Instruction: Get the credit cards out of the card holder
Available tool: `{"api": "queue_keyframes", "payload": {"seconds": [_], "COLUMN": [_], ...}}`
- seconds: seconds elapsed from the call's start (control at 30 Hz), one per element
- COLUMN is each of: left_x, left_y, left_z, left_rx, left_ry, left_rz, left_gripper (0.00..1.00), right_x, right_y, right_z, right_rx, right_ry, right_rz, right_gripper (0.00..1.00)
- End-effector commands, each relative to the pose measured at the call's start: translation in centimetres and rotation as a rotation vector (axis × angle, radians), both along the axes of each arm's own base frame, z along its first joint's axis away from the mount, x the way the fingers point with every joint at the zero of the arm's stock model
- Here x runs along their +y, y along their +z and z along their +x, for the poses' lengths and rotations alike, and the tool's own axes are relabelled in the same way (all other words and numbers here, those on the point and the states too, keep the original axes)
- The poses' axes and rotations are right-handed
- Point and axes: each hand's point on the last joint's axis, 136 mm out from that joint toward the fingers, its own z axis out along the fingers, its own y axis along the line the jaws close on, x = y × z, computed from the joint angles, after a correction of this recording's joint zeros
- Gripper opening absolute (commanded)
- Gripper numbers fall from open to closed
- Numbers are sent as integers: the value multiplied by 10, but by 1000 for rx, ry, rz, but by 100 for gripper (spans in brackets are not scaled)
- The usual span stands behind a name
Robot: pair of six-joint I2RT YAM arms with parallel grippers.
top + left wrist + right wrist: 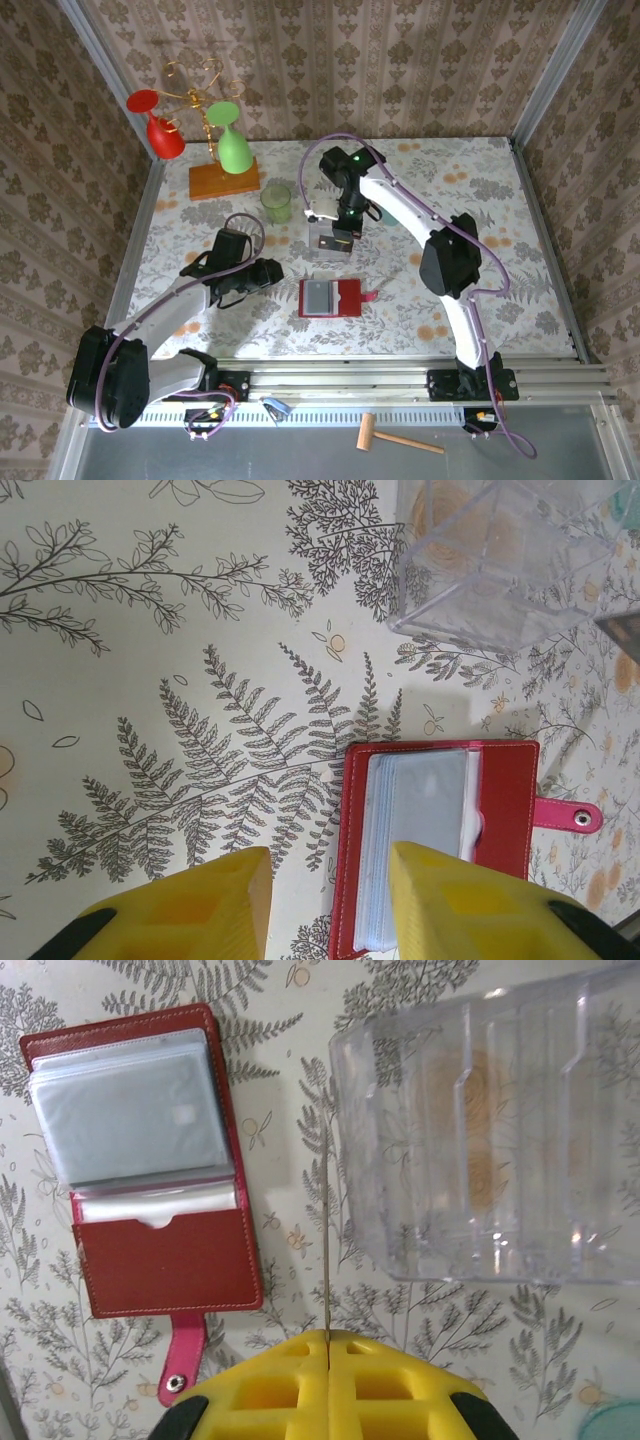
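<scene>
Credit cards (420, 820) are sleeved in the card holder (505, 800); left tool (328, 885) released. Clenched thinly by the right tool (327, 1348), the edge-on card (327, 1240) could be slipped into the clear box (490, 1140) at upper right.

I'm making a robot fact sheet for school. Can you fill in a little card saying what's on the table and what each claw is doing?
card holder: red, lying open on the table
cards: a stack in the holder's clear pockets
clear box: beside the holder, with dividers inside
left gripper: open, holding nothing, over the holder's edge
right gripper: shut on a thin card, seen edge-on
</scene>
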Motion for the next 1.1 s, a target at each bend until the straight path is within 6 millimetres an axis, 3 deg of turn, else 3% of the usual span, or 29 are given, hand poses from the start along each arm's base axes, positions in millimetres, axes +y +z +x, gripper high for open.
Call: {"api": "queue_keyframes", "payload": {"seconds": [0.0,0.37,0.53,1.07], "left_x": [4,11,15,20], "left_y": [11,13,15,11], "left_z": [4,-1,-3,-6], "left_rx": [-36,-39,-47,-36], "left_ry": [10,35,50,68], "left_rz": [5,8,9,10], "left_gripper": [36,36,36,36], "right_x": [-4,10,10,9], "right_y": [0,-7,-19,-54], "right_z": [-3,23,28,16], "right_rx": [49,41,58,180], "right_ry": [29,52,65,63], "right_rz": [-22,20,8,-9], "right_gripper": [0,0,0,0]}}
